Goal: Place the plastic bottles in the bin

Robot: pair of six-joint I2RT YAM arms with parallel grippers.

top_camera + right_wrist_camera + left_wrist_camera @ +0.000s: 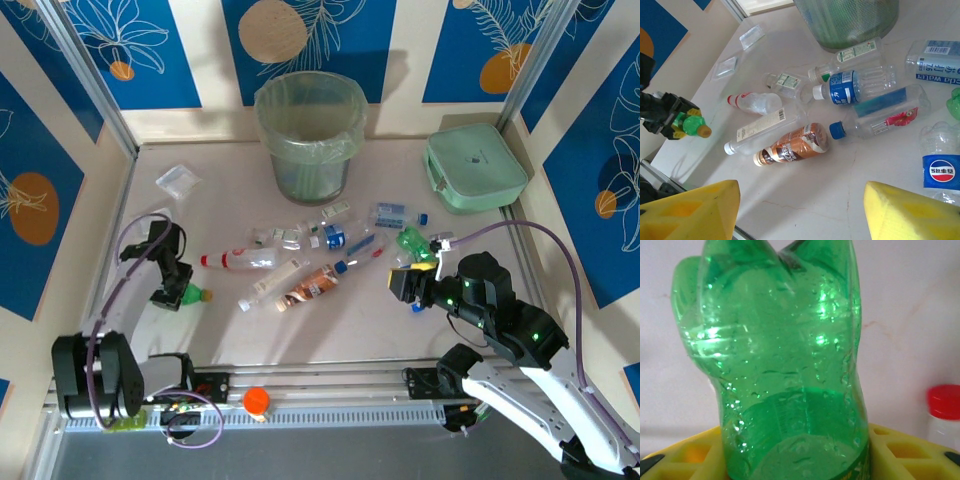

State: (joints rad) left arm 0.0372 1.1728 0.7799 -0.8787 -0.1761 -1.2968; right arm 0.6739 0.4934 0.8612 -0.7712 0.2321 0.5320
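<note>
Slippage looks the risk: from above, the left gripper point(180, 291) at nine o'clock pinches the green bottle point(192, 294), far from the bin point(308, 135) at twelve; its wrist view shows dented, droplet-beaded plastic between yellow fingers point(900, 450); from the right wrist, the right gripper point(801, 192) gapes empty.

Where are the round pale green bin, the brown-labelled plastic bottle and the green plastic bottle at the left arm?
round pale green bin point(310, 165): top external view, front wall.
brown-labelled plastic bottle point(795, 144): right wrist view, label.
green plastic bottle point(785, 365): left wrist view, body.
</note>
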